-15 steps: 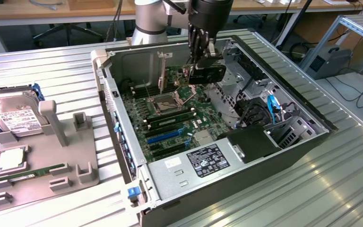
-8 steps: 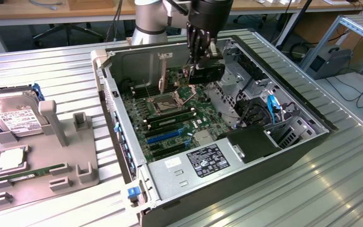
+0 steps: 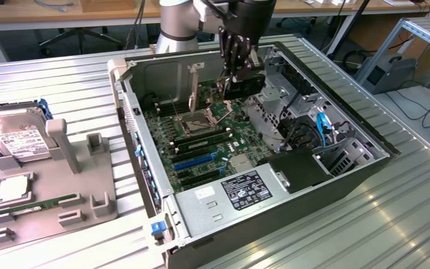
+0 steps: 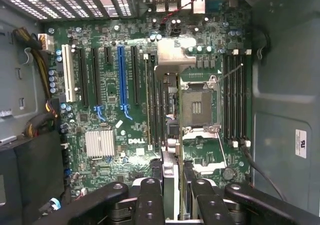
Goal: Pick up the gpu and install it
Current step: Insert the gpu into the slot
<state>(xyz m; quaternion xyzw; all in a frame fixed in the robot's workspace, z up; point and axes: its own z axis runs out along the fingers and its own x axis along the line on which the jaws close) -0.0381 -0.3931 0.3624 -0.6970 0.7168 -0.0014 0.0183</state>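
My gripper (image 3: 237,74) hangs inside the open computer case (image 3: 364,162), above the far end of the motherboard (image 3: 204,131). It is shut on the gpu (image 3: 245,88), a dark flat card held on edge and hanging below the fingers. In the wrist view the gpu (image 4: 170,177) shows edge-on between the black fingers (image 4: 150,200), its thin edge running out over the board near the CPU socket (image 4: 197,105). The card is off the board. The blue expansion slot (image 4: 122,80) and the black slots beside it stand bare.
On the exterior view's left, a grey fixture tray (image 3: 58,210) carries a silver hard drive (image 3: 17,137), a CPU chip (image 3: 13,190) and a green RAM stick (image 3: 40,204). Inside the case are the power supply (image 3: 245,190), a black drive cage (image 3: 301,168) and cables (image 3: 321,126).
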